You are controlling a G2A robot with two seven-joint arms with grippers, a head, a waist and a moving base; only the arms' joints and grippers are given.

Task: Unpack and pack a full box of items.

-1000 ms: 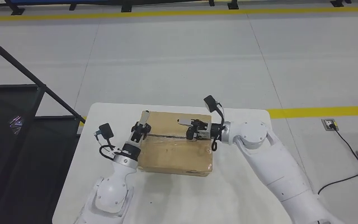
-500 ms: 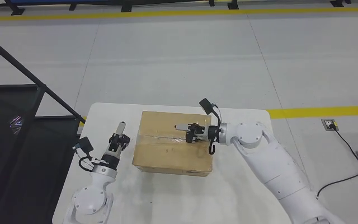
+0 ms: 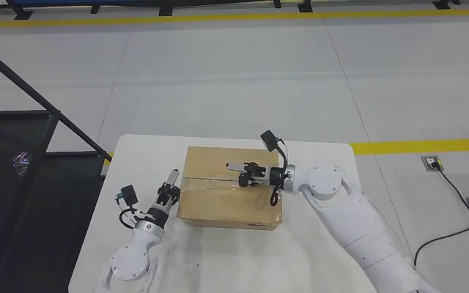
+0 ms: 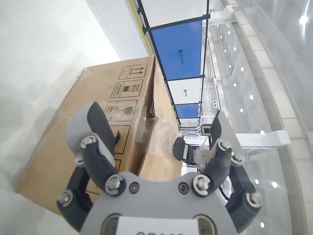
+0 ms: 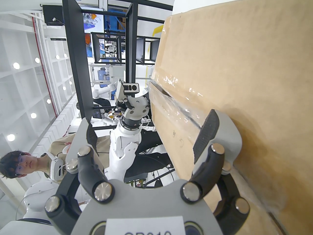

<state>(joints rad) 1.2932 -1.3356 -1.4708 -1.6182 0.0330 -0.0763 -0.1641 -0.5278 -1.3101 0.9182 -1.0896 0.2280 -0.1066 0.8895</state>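
Note:
A closed brown cardboard box [image 3: 231, 198] sits mid-table, with clear tape [image 3: 212, 179] along its top seam. My left gripper [image 3: 171, 183] is at the box's left side, near the end of the seam. In its wrist view the left gripper [image 4: 156, 123] is open, one finger [image 4: 97, 121] in front of the box's printed side wall [image 4: 73, 123]. My right gripper [image 3: 238, 172] is low over the box top, by the seam. The right gripper [image 5: 149, 133] is open and holds nothing; one finger [image 5: 210, 130] lies close to the taped seam [image 5: 176, 108].
The white table [image 3: 308, 249] has free surface in front of and to the right of the box. A black frame [image 3: 29, 176] stands beside the table's left edge. A yellow floor line [image 3: 410, 146] runs to the right.
The left arm drew back off the box top to the left, then came in low at the box's left side. The right gripper slid left along the seam.

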